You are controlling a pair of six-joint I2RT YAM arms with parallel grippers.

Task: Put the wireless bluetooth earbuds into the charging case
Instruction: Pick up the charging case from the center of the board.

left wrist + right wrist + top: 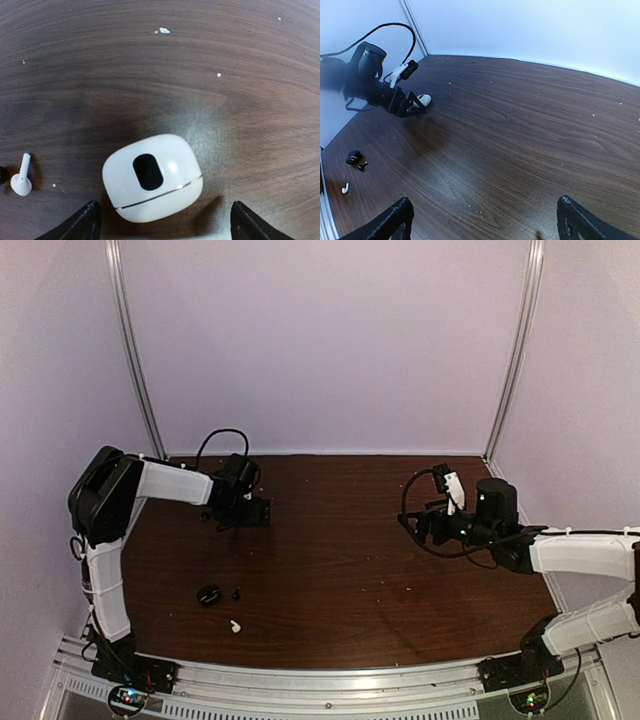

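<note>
Presently: left claw (164,225) low over the bench (340,570), far-left area, fingers apart and straddling the white charging case (152,177). A gap shows on each side, so no clamp. The case lid looks shut, its seam visible. Right claw (487,220) spread wide, nothing between, off at the right and well apart from everything. Near-left lies the white earbud (235,625), on the near side of the case; the black earbud (237,593) sits just beside a black case (208,594). Left claw is plainly the nearer to all of them. The white bud's stem runs roughly parallel to the left fingers. Judgement: the case must open before any bud goes in.
</note>
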